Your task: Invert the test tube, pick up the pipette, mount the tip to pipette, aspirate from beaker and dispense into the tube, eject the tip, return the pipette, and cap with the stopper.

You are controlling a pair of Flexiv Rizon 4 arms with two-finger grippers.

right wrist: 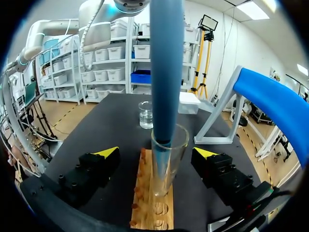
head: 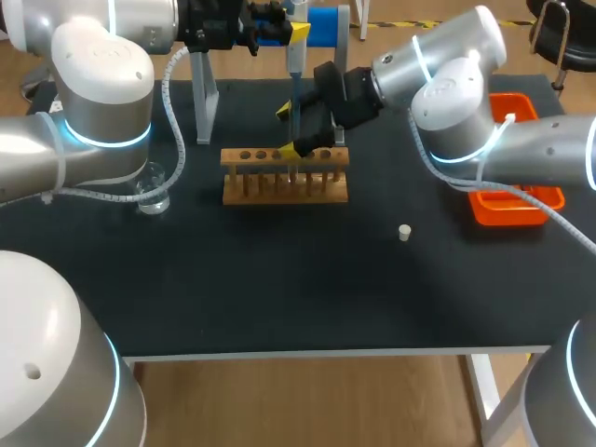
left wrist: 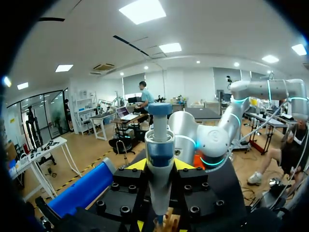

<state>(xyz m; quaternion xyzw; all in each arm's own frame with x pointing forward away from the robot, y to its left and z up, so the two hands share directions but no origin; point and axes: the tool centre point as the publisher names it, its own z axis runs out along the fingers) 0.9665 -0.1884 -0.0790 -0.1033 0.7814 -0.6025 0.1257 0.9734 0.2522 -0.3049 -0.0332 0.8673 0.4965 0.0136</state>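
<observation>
My left gripper (head: 291, 33) is shut on the blue and grey pipette (left wrist: 159, 150) and holds it upright above the wooden rack (head: 284, 177). The pipette's shaft (right wrist: 166, 67) runs straight down, and its lower end is inside the mouth of the clear test tube (right wrist: 166, 159). That tube stands upright in the rack (right wrist: 149, 203). My right gripper (right wrist: 155, 153) is open, its yellow tips on either side of the tube and apart from the glass. It shows over the rack as the right gripper (head: 294, 128). The beaker (head: 154, 191) stands at the left. The white stopper (head: 404, 233) lies right of the middle.
An orange tray (head: 517, 200) sits at the right edge under my right arm. A grey stand with a blue holder (head: 326, 26) rises at the back behind the rack. The beaker (right wrist: 146, 115) holds some clear liquid beyond the rack.
</observation>
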